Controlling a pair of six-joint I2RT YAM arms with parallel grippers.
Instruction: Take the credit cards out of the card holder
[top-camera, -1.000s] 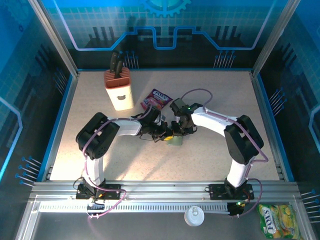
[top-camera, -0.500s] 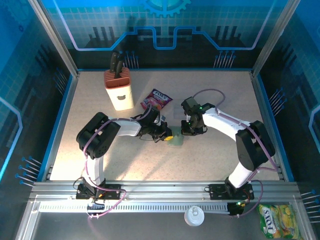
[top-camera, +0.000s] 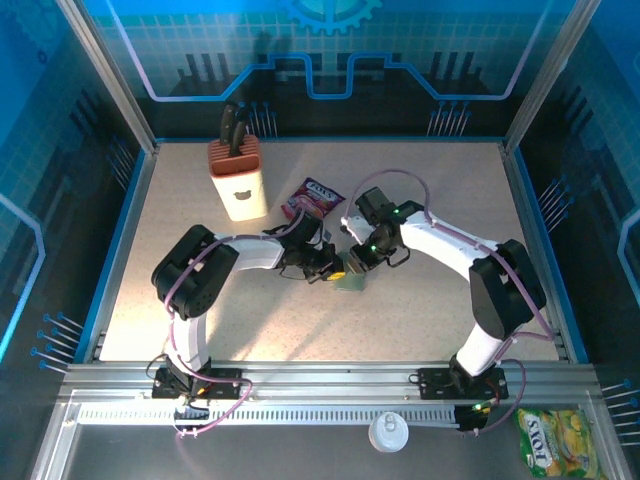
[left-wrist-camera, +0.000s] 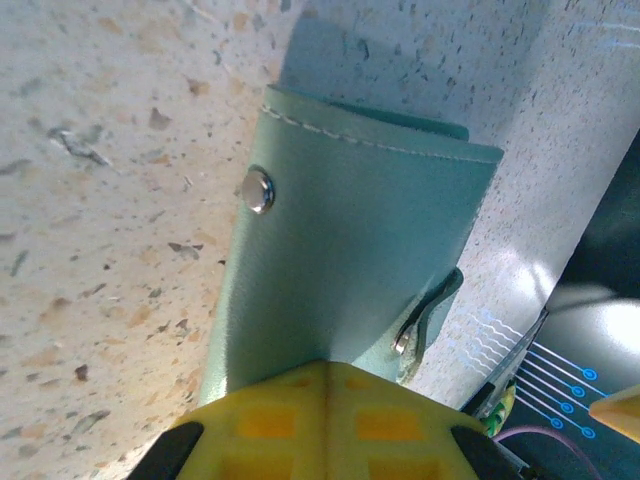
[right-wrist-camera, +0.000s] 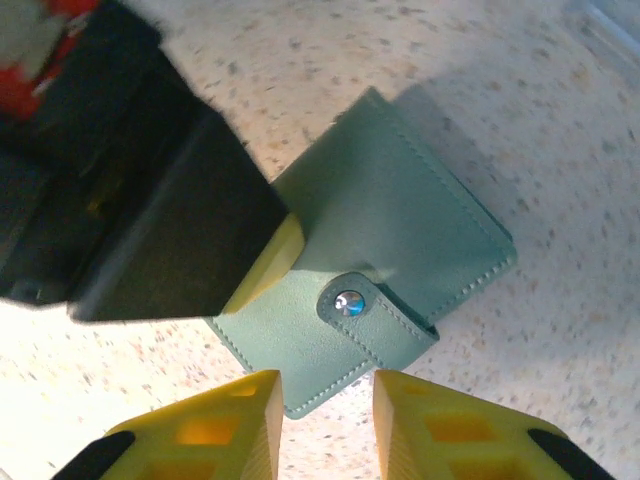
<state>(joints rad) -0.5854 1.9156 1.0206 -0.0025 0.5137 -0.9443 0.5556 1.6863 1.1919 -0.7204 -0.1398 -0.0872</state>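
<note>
**Both tools at the closed card holder, mid-worktop**

Top external. Places a small, flat, grey-green folding card holder (top-camera: 352, 284) near the middle of the pale speckled worktop (top-camera: 420, 330), with both arms bent inward to meet at it. Puts the left tool (top-camera: 335, 271) at its left edge and the right tool (top-camera: 357, 264) just at its far side, close to each other. Too small here to tell either tool's opening. Also takes in a peach-and-cream knife block with black handles (top-camera: 238, 182) at the far left and a pink-purple snack packet (top-camera: 314, 197) beside it, apart from the holder. Adds a white round lid (top-camera: 388, 432) and a yellow-green snack bag (top-camera: 548, 440) on the near ledge, beyond the rail.

Left wrist. Brings the card holder (left-wrist-camera: 350, 250) up close and face-on, stitched along its far edge, with a round metal stud (left-wrist-camera: 258, 190) near one side. Shows the left tool (left-wrist-camera: 325, 415) with its yellow pads pressed together, no gap, tips set against the holder's near edge and nothing caught between them.

Right wrist. Sharpens detail lost to smallness overhead: card holder (right-wrist-camera: 390, 230) folded shut and lying flat, a strap tab (right-wrist-camera: 392, 326) fastened over its edge by a shiny snap (right-wrist-camera: 347, 303). Shows the right tool (right-wrist-camera: 327, 420) with two yellow fingers parted narrowly, nothing between them, just short of the holder's nearest corner. Catches the left tool (right-wrist-camera: 266, 264) from outside as a black body with a yellow tip resting on the holder's left edge.
</note>
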